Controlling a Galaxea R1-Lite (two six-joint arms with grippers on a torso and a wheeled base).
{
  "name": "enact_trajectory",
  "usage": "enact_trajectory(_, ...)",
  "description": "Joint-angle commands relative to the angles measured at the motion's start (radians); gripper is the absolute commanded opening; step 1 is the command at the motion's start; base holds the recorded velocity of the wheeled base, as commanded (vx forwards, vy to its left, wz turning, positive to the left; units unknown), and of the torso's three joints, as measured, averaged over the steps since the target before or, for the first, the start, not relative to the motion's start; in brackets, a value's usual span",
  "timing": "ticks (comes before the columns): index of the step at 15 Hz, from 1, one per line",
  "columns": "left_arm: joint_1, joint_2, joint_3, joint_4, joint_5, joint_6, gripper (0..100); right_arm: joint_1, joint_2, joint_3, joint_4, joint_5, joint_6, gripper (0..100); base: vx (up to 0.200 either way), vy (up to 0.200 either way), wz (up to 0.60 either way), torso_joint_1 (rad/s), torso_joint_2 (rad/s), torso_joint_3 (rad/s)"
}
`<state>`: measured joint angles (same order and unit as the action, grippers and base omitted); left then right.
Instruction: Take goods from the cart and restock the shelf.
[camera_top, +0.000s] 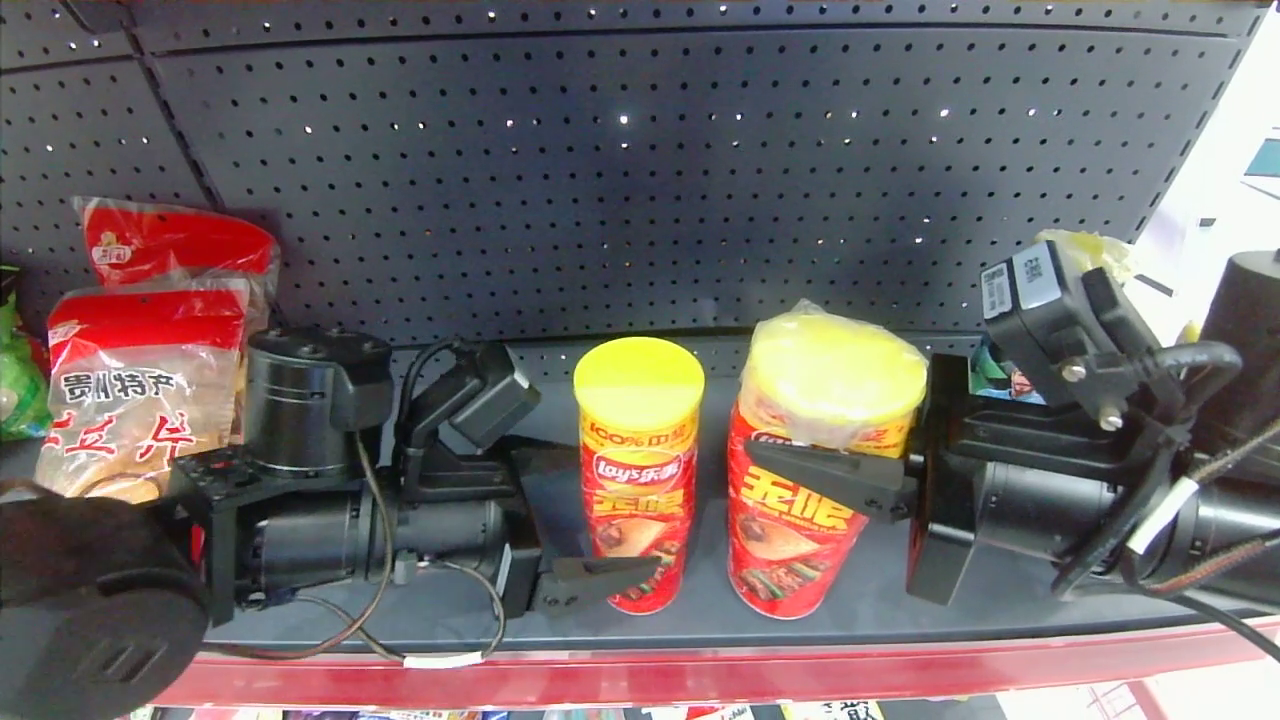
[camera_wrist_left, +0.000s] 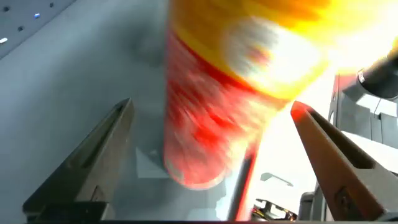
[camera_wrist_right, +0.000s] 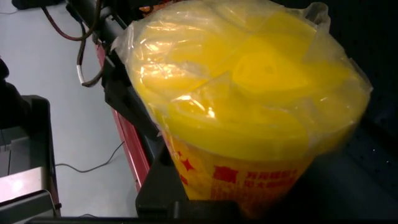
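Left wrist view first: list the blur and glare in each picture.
Left wrist view: the chip can between the open jaws is smeared by blur, and glare whites out the side beyond it. Right wrist view: the wrapped pack shows bright sheen on its plastic. Head view: evenly lit; light dots shine through the pegboard holes.
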<state>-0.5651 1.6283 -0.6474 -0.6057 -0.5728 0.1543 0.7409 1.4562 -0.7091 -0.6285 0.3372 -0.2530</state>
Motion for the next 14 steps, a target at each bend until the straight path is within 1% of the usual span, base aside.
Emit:
enact_trajectory(1,0.027,-0.146,0.109,-0.002,0.021,-0.033,100,0.002,0.001,0.004,0.0,0.0,0.0,0,0.0,0.0,0.0,0.0,0.0,0.0)
enact_trajectory(2,0.036,-0.179,0.141,-0.002,0.031,-0.045,100,0.002,0.001,0.004,0.0,-0.001,0.0,0,0.0,0.0,0.0,0.0,0.0,0.0)
enact_trajectory(3,0.059,-0.262,0.195,-0.002,0.056,-0.071,100,0.002,0.001,0.005,0.0,-0.001,0.0,0,0.0,0.0,0.0,0.0,0.0,0.0)
enact_trajectory(4,0.085,-0.324,0.21,0.0,0.086,-0.093,100,0.002,0.0,0.005,0.0,-0.001,0.0,0,0.0,0.0,0.0,0.0,0.0,0.0)
enact_trajectory(5,0.133,-0.389,0.213,0.003,0.134,-0.114,100,0.0,0.0,0.005,0.0,-0.003,0.0,0,0.0,0.0,0.0,0.0,0.0,0.0)
enact_trajectory(6,0.223,-0.453,0.215,0.011,0.16,-0.124,100,0.0,0.0,0.004,0.0,-0.003,0.0,0,0.0,0.0,0.0,0.0,0.0,0.0)
enact_trajectory(8,0.453,-0.565,0.229,0.02,0.156,-0.124,100,-0.001,-0.003,-0.007,0.0,-0.003,0.0,0,0.0,0.0,0.0,0.0,0.0,0.0)
enact_trajectory(9,0.493,-0.588,0.238,0.02,0.156,-0.124,100,-0.001,-0.005,-0.01,0.0,-0.003,0.001,0,0.0,0.0,0.0,0.0,0.0,0.0)
enact_trajectory(10,0.571,-0.683,0.29,0.02,0.156,-0.127,100,-0.005,-0.016,-0.006,0.0,-0.004,0.012,0,0.0,0.0,0.0,0.0,0.0,0.0)
enact_trajectory(11,0.616,-0.754,0.358,0.017,0.156,-0.13,100,-0.028,-0.022,-0.004,0.0,-0.003,0.012,0,0.0,0.0,0.0,0.0,0.0,0.0)
enact_trajectory(12,0.649,-0.824,0.417,0.02,0.156,-0.134,100,-0.049,-0.02,-0.004,0.0,0.0,0.012,0,0.0,0.0,0.0,0.0,0.0,0.0)
enact_trajectory(14,0.688,-0.943,0.514,0.023,0.168,-0.18,100,-0.092,-0.016,-0.012,0.0,0.003,0.012,0,0.0,0.0,0.0,0.0,0.0,0.0)
